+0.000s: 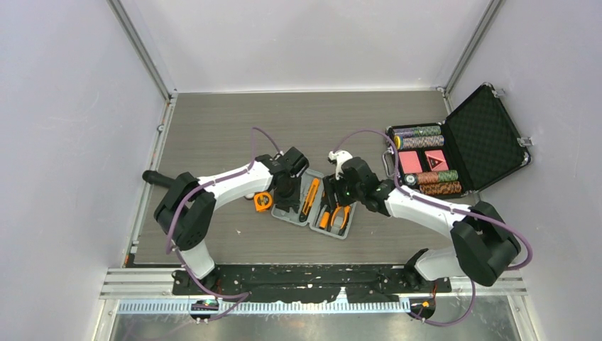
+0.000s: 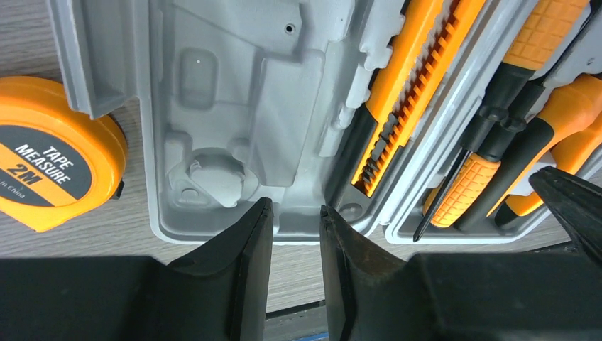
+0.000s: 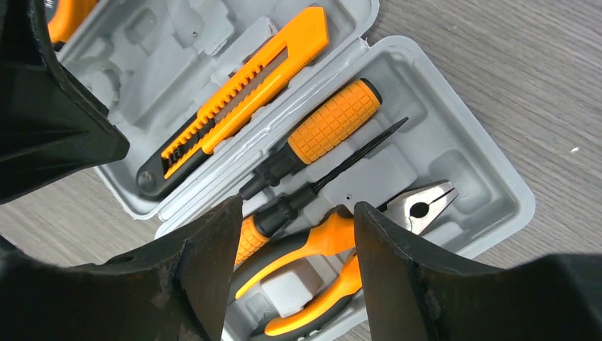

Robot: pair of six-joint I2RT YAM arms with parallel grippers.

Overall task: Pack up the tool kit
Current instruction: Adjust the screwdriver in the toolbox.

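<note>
The grey tool kit case (image 1: 294, 217) lies open on the table between both arms. Its right half (image 3: 461, 156) holds the orange-and-black pliers (image 3: 319, 245), an orange-handled screwdriver (image 3: 330, 121) and a thin screwdriver (image 3: 355, 160). An orange utility knife (image 3: 241, 99) sits in the left half (image 2: 227, 92), whose other slots are bare. The tape measure (image 2: 50, 153) rests on the table just left of the case. My left gripper (image 2: 294, 213) hovers over the left half's near rim, open a little, with nothing between its fingers. My right gripper (image 3: 294, 206) stands open above the pliers' handles.
A larger black foam-lined case (image 1: 461, 153) with poker chips stands open at the back right. Grey walls close the table in on three sides. The tape measure (image 1: 263, 202) lies right beside the left arm's wrist.
</note>
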